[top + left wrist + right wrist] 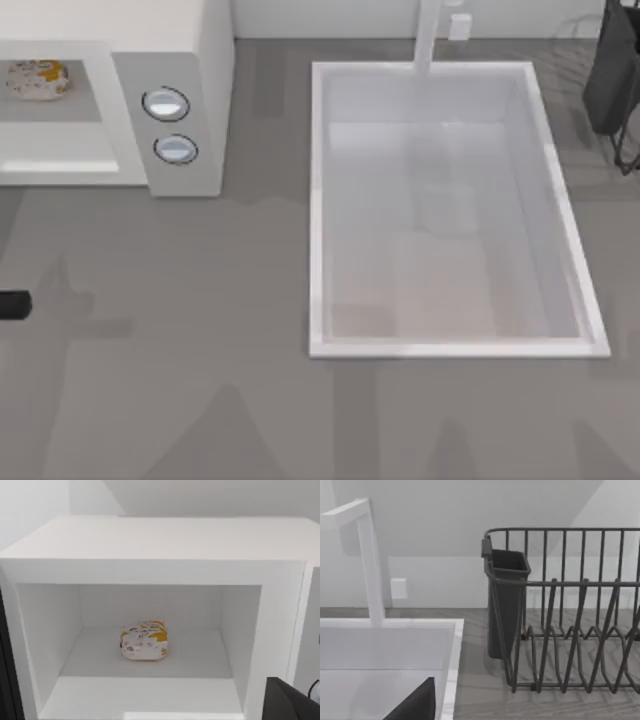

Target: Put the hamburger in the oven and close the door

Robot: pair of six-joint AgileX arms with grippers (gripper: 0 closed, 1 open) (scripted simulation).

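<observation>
The hamburger point(38, 79) lies inside the oven point(190, 40), on the floor of the open cavity, left of the grey panel with its two knobs point(166, 104). In the left wrist view the hamburger point(143, 640) sits about midway across the cavity floor and toward the back wall, apart from both side walls, with the oven point(150, 540) seen straight into its open front. The door cannot be made out. A dark stub of the left arm point(14, 305) sits at the table's left edge, in front of the oven and well apart from it; jaw state for the left gripper cannot be told. To the right of the oven is the sink point(318, 200), with a white faucet point(370, 565) at its back rim. Right of the sink stands a dark wire dish rack point(570, 615) carrying a dark cup holder point(505, 600). Jaw state for the right gripper cannot be told either.
</observation>
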